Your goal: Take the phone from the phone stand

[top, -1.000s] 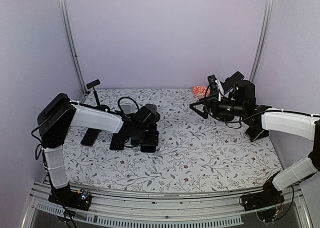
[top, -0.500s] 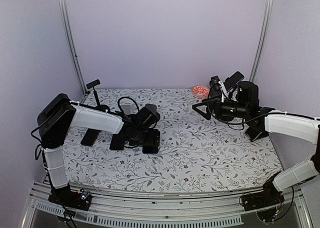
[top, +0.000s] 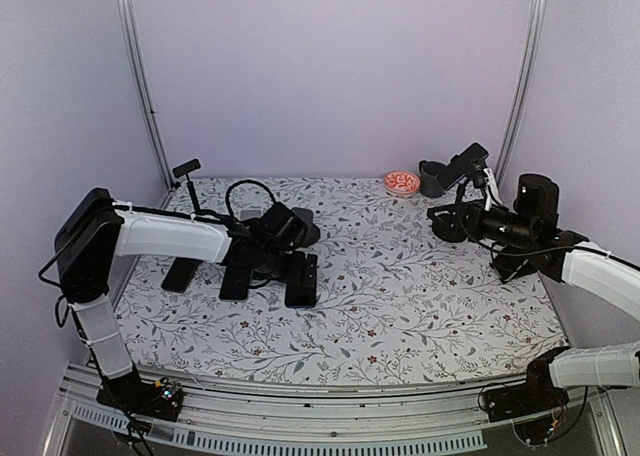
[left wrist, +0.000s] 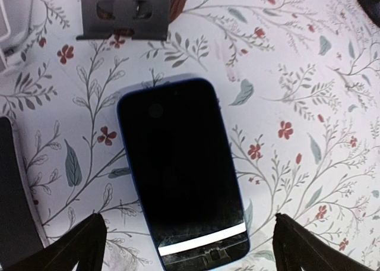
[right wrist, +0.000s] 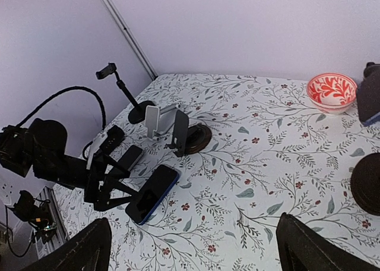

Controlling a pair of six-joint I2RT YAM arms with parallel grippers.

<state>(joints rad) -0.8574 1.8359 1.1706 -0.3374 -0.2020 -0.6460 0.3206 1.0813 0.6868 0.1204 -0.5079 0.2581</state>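
Phone (left wrist: 181,176) first, from the left wrist: it lies flat and face up on the flowered table (left wrist: 297,75), just in front of the phone stand (left wrist: 122,9) and not touching it, so we judge it already off. The left gripper (left wrist: 190,247) hangs above it, its fingers (left wrist: 77,247) spread wide to either side of the phone's lower end, gripping nothing.

From the right wrist we see the stand upright on its round base, with no phone on it that we can make out. The phone lies on the table close beside the stand's foot, next to the left arm's fingers. The right gripper (right wrist: 196,247) is spread just as wide, empty, and well apart from the stand.

From above, the phone lies in front of the stand, at the left gripper's tips. A red bowl (top: 401,182) sits well away from the stand by the back wall.

We reckon the phone is stiff and fairly light, with slick glass that could skid or crack. Lying flat, it offers only thin edges, so we would pinch squarely across its two long sides at mid-length.
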